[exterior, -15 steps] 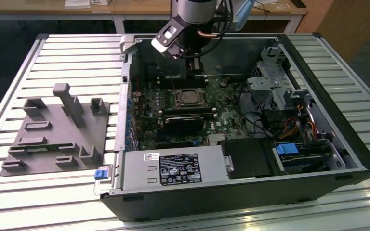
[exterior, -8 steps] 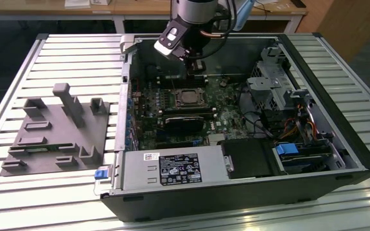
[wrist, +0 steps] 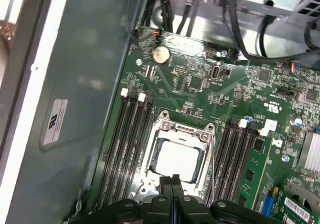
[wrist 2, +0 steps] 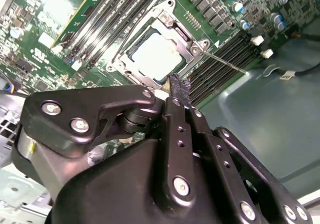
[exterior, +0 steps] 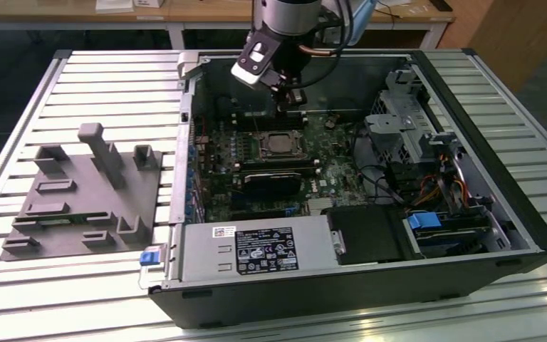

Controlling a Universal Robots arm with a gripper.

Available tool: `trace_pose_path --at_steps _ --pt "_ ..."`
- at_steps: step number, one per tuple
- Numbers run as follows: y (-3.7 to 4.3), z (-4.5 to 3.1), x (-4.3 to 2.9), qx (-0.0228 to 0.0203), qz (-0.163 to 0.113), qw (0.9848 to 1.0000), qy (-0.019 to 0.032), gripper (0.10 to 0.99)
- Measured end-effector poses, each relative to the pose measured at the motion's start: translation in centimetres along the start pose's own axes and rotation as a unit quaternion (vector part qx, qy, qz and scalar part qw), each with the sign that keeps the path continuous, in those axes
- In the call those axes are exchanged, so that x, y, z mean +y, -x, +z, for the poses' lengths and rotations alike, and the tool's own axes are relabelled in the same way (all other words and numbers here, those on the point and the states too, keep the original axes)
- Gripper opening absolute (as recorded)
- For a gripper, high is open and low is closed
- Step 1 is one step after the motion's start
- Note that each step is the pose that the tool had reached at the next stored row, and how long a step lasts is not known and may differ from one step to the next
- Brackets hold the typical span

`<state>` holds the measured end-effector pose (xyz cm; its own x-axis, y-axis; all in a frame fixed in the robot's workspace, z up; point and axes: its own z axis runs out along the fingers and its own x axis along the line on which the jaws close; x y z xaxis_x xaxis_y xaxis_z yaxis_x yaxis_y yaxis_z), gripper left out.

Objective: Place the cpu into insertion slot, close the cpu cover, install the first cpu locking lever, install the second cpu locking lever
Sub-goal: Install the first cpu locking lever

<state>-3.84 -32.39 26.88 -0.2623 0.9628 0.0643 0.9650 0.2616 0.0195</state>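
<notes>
Close over the cpu (wrist: pixel 176 156), the claw (wrist: pixel 175 179)

Black end effector (wrist 2: pixel 178 90) of jointed links (wrist 2: pixel 100 108) with silver screws (wrist 2: pixel 181 185), on a silver-grey arm (exterior: pixel 289 14).

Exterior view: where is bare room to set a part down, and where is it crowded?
Free: the slatted table on the exterior view's right of the computer case, and on the near side of the grey fixture. Crowded: inside the case, around the cpu, near the gripper, and among the cables.
</notes>
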Motion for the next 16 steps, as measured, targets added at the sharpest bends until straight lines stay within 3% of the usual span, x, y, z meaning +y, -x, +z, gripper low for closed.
trace_pose_path --at_steps 9,16 --pt "0.00 0.00 0.00 0.0011 -0.055 0.9985 -0.0035 0.118" --pt "0.00 0.00 0.00 0.0020 -0.101 0.9948 -0.0065 0.118"
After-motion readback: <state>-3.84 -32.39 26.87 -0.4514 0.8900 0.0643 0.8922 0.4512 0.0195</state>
